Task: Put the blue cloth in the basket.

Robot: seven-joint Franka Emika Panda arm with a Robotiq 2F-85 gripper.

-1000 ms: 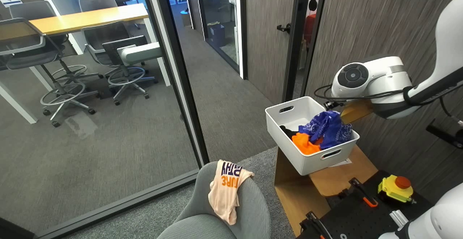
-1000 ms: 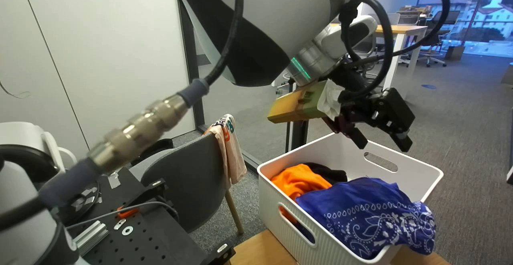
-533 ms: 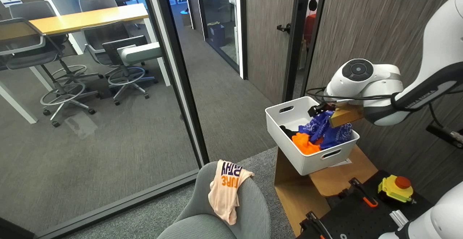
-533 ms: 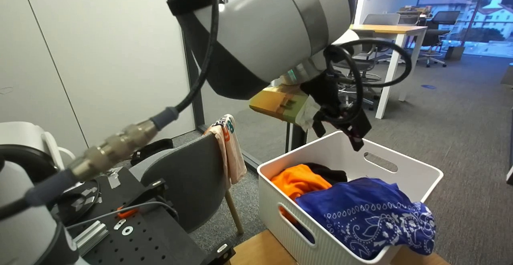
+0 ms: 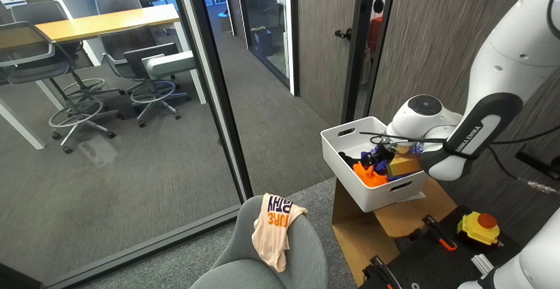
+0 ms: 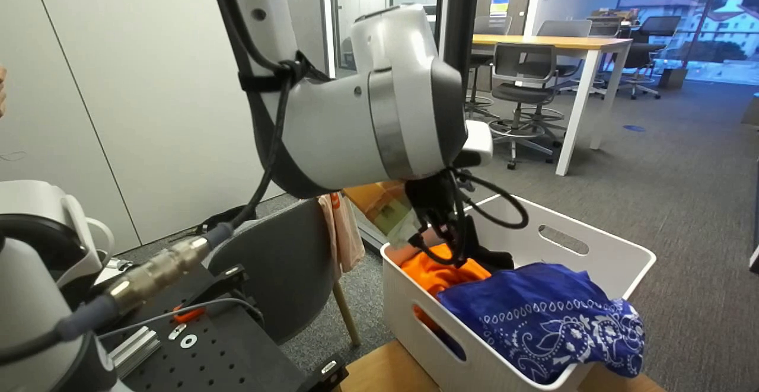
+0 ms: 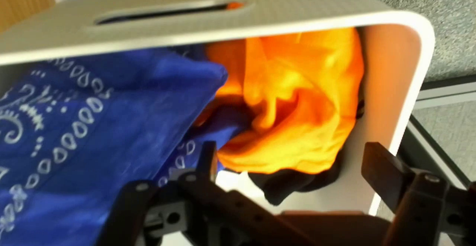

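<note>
The blue cloth (image 6: 533,309), printed with white paisley, lies in the white basket (image 6: 403,315); one end drapes over the rim at a corner. In the wrist view the blue cloth (image 7: 111,127) fills the left side. My gripper (image 7: 290,160) is open and points down into the basket. Its fingers stand wide apart over the orange cloth (image 7: 297,134), with nothing held between them. One of the fingers (image 7: 385,175) shows near the basket's side wall; the left one overlaps the blue cloth's edge. In an exterior view my gripper (image 5: 372,158) partly covers the cloths.
A dark cloth (image 7: 286,184) lies under the orange one. The basket rests on a wooden stand (image 5: 411,214). Close by is a grey chair (image 5: 306,254) with a peach lettered cloth (image 5: 275,232) on its back. A yellow emergency stop (image 5: 479,228) sits on the black board.
My gripper has come down from above the basket to just over the orange cloth, moving away from the blue cloth's draped end. The cloths and basket stay put.
</note>
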